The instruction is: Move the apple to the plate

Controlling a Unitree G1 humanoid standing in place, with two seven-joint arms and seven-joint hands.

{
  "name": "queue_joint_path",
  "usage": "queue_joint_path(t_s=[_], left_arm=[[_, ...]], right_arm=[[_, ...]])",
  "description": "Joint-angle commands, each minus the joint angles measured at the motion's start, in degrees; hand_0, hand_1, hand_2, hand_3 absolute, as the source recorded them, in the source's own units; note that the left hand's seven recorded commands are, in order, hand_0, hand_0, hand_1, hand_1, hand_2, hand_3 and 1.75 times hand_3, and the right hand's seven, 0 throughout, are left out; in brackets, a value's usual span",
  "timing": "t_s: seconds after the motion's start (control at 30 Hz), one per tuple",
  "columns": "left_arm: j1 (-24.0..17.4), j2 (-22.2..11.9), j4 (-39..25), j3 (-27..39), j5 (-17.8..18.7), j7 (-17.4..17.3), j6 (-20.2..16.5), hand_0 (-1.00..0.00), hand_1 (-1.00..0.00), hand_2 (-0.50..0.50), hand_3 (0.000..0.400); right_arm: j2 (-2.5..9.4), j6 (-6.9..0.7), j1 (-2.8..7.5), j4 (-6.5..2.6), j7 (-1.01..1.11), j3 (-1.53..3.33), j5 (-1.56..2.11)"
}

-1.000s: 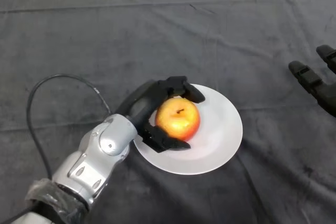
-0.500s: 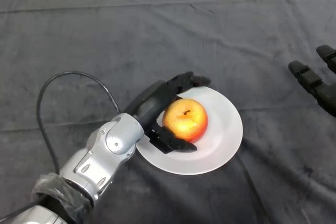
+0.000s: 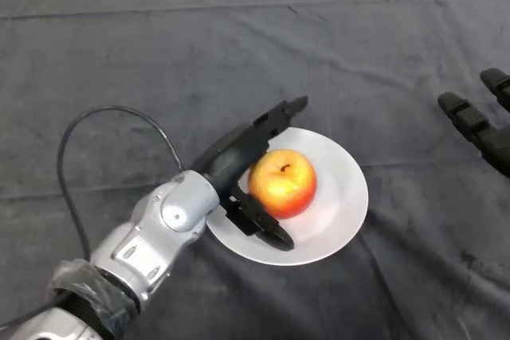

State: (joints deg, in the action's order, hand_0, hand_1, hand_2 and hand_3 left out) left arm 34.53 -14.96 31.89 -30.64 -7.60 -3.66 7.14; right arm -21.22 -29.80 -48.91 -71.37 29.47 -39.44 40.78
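A red and yellow apple [image 3: 283,183] rests stem up on the white plate [image 3: 339,197], near the plate's middle. My left hand [image 3: 231,161] is at the apple's left side, over the plate's left rim. It is open: the fingers [image 3: 279,115] stretch straight past the apple's far side and the thumb [image 3: 263,224] lies along its near side. The fingers stand clear of the apple; whether the thumb touches it I cannot tell.
The table is covered by a dark wrinkled cloth [image 3: 239,45]. A black idle hand [image 3: 482,125] shows at the right edge.
My hand has let go of the apple: the curled fingers have straightened and spread away. The apple now sits on the plate, slightly further right.
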Motion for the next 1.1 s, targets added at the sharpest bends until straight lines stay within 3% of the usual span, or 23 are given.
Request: queue_joint_path(t_s=[0.03,0.37,1.1], left_arm=[[2.07,-2.87,-1.76,1.41,1.36,-0.82,-0.85,0.00,0.00,0.00,0.000],[0.23,-7.34,-7.53,7.69,3.32,-0.64,-1.61,0.00,0.00,0.00,0.000],[-7.83,-19.73,-10.20,28.84,7.41,4.07,3.47,0.00,0.00,0.00,0.000]], right_arm=[[-1.19,-0.07,-1.06,2.21,-0.12,-1.03,0.03],[-1.17,-0.05,-1.04,2.26,-0.12,-1.02,0.02],[-1.09,-0.02,-0.95,2.47,-0.19,-0.97,0.01]])
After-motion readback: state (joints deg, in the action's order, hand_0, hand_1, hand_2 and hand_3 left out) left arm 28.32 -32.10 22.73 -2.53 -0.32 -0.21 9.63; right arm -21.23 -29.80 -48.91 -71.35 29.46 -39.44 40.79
